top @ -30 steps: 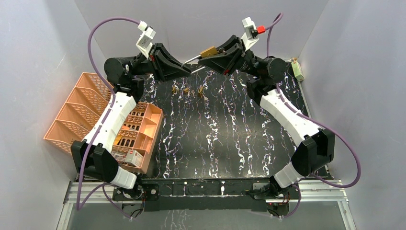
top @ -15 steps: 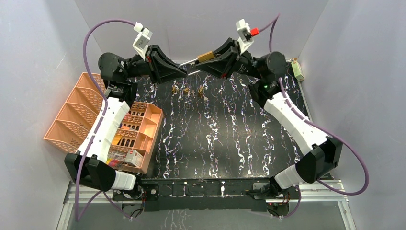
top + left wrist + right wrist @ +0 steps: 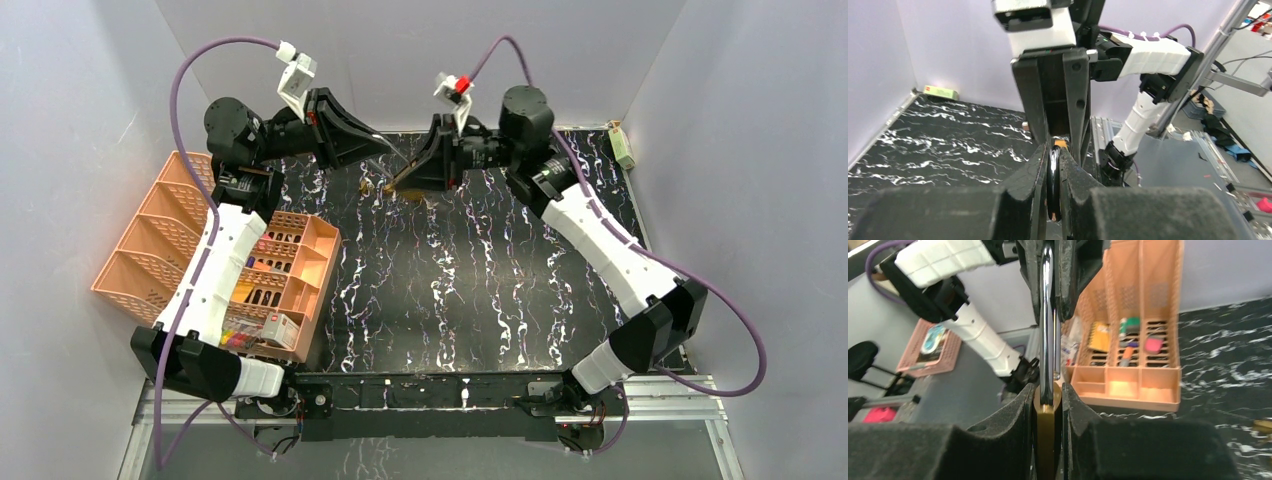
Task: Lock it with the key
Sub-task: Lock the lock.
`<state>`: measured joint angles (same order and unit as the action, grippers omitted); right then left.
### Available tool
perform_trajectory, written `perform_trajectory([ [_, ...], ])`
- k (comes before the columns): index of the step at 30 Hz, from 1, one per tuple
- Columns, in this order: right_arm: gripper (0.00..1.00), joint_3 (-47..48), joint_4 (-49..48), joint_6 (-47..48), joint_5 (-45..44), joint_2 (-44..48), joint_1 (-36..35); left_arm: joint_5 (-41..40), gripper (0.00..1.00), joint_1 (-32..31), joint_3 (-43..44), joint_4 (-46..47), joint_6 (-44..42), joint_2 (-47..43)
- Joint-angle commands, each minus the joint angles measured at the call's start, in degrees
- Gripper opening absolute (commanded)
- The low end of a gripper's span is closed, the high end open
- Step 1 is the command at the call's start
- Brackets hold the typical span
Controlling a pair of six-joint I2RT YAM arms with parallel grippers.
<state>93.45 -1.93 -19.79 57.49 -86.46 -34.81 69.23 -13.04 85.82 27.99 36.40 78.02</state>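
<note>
**Tools.** The right tool (image 3: 1047, 395) is pressed together on the brass body of the padlock (image 3: 1046, 440), one finger on each flat face. The chrome shackle (image 3: 1048, 330) runs straight out from the body to the left tool (image 3: 1048, 270). That tool is also closed, pinching the far end of the shackle. The left wrist view shows this end as a dark curved piece, edge-on between the fingers (image 3: 1038, 165).

**Location.** The padlock is in the air above the far part of the worktop (image 3: 480, 280), between the two tools, which face each other nose to nose. It is well apart from the orange organiser (image 3: 300, 270) at the left.

**Key.** No key can be made out in either tool. Small brass pieces (image 3: 365, 187) lie on the worktop under the tools. They are too small to tell whether they are keys.

**Step in hand (judgement).** The arms appear to be seating or lining up the shackle against the body before any key work.

**Recommendations.**
- Keep both tools on one axis, so that the shackle leg goes into its hole squarely.
- Any push should travel along the shackle. A sideways load could twist the body between the flat pads.
- The right tool should hold firm on the broad faces. The keyway end must stay uncovered.
- The left tool should let go only once the shackle is seated.

**Risks.**
- The chrome is smooth and may slide in the pinch.
- A dropped padlock would land among the brass pieces.
</note>
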Motion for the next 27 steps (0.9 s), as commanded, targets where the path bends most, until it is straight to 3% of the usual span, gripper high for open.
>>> perform_trajectory([
  [1, 0.00, 1.91, 4.63, 0.09, 6.53, -0.46, -2.32, -5.86, 0.00, -0.50, 2.57, 0.59, -1.65, -2.44],
  [7, 0.00, -2.50, -10.22, -6.74, 4.64, 1.85, -2.29, -5.87, 0.00, -0.50, -0.39, 5.92, 2.14, -2.72],
  [13, 0.00, -2.00, -8.84, -6.12, 5.07, 2.21, -1.47, -6.72, 0.00, -0.32, 0.33, 3.05, -0.53, -3.39],
  [17, 0.00, -3.91, -9.23, -6.13, 3.91, 3.38, -0.79, -8.65, 0.00, -0.23, -0.93, 6.57, 2.07, -3.57],
  [18, 0.07, -5.18, -10.36, -6.23, 2.88, 4.15, -0.74, -9.53, 0.00, -0.23, -1.61, 8.15, 3.02, -3.57],
  [22, 0.54, -17.13, -26.91, -10.37, -4.46, 10.12, -0.78, -13.05, 0.00, -0.23, -3.70, 16.53, 7.97, -3.35],
  [27, 0.72, -31.04, -55.76, -17.34, -16.22, 13.51, -0.77, -15.47, 0.00, -0.23, -3.09, 21.05, 11.54, -2.00],
])
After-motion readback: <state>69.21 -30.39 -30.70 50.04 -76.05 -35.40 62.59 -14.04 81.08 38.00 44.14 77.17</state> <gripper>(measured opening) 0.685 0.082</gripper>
